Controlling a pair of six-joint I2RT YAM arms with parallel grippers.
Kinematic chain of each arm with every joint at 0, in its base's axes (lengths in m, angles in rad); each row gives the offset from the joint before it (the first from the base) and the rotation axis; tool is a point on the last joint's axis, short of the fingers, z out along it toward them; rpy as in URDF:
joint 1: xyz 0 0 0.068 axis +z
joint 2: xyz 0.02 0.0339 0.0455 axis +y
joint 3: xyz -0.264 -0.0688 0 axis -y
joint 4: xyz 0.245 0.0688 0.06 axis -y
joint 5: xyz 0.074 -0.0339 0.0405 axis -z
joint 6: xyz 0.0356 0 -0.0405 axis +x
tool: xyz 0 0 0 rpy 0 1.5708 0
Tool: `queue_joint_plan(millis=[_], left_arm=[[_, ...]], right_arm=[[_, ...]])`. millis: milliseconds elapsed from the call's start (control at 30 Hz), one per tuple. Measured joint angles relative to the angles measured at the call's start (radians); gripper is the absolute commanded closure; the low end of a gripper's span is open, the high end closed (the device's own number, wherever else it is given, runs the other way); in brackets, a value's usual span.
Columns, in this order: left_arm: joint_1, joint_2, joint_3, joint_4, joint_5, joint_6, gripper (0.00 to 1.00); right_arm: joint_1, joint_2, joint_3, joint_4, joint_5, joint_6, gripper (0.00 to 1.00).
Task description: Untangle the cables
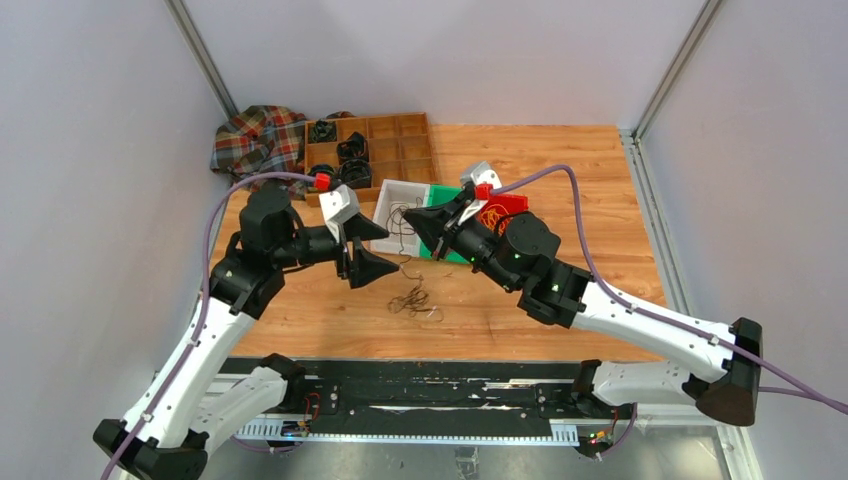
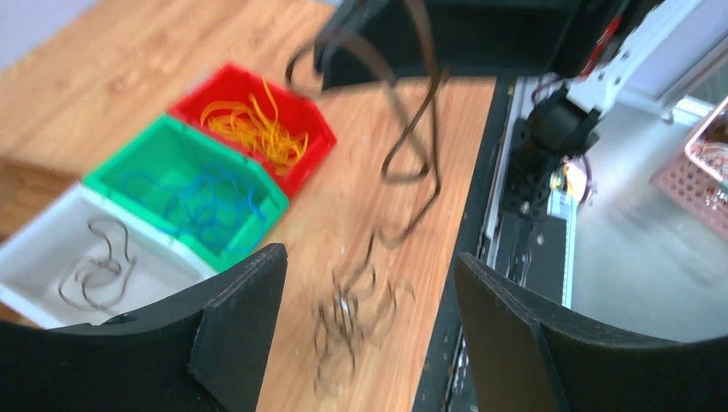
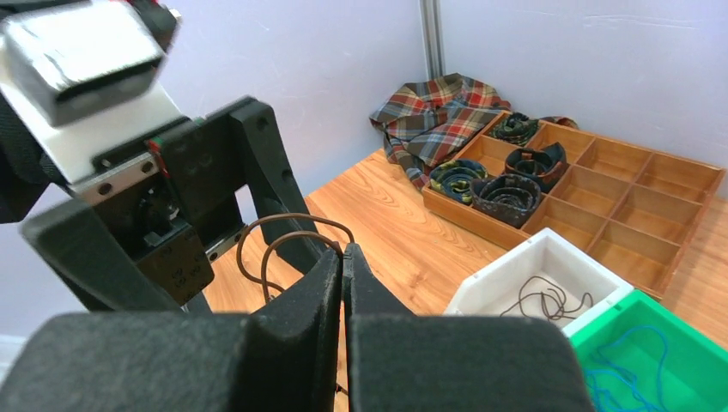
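Cables (image 1: 413,300) are lying in a dark tangle on the wooden table (image 1: 560,300), near the white bin (image 1: 400,184); right gripper (image 3: 343,257) is pinching one dark strand (image 2: 418,116) between fully closed jaws, above the tangle; left gripper (image 2: 369,266) is gaping wide, holding nothing.

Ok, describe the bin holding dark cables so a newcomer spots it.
Start at the wooden compartment tray at the far side of the table. Beside it, three bins sit in a row. Yours is the white bin, nearest the tray, holding thin dark loops.
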Motion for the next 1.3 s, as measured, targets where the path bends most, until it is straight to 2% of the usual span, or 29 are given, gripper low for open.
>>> queue_joint_plan(millis=[100,233,467,600,667,733,833,900,1067,1300], left_arm=[[-0.01,-0.013,-0.005,0.118,0.013,-0.072,0.28],[-0.051,-0.023,-0.08,0.258,0.0,-0.152,0.45],[-0.105,-0.017,-0.135,0.315,-0.056,-0.197,0.97],[-0.105,-0.032,-0.106,0.285,-0.097,-0.156,0.99],[-0.105,-0.042,-0.072,0.249,-0.111,-0.117,0.99],[-0.105,-0.046,-0.019,0.204,-0.119,-0.075,0.99],[-0.105,-0.041,0.068,0.141,-0.123,-0.012,0.99],[-0.105,-0.03,0.123,0.098,-0.124,0.027,0.99],[-0.105,0.026,0.253,-0.003,-0.126,0.1,0.99],[-0.105,0.12,0.386,-0.119,-0.114,0.131,0.99]], right_arm=[[0.0,0.033,0.032,-0.002,-0.01,0.019,0.99],[0.0,0.078,0.067,-0.007,-0.013,0.052,0.99],[0.0,0.111,0.117,-0.015,-0.031,0.081,0.99],[0.0,0.082,0.082,-0.001,-0.032,0.08,0.9],[0.0,0.051,0.034,0.012,-0.031,0.078,0.78],[0.0,0.015,-0.025,0.029,-0.03,0.077,0.6],[-0.006,-0.035,-0.112,0.05,-0.034,0.071,0.47],[-0.006,-0.059,-0.153,0.064,-0.043,0.068,0.43],[-0.011,-0.113,-0.243,0.147,-0.144,0.036,0.41],[-0.011,0.01,-0.206,0.248,-0.319,-0.002,0.38]])
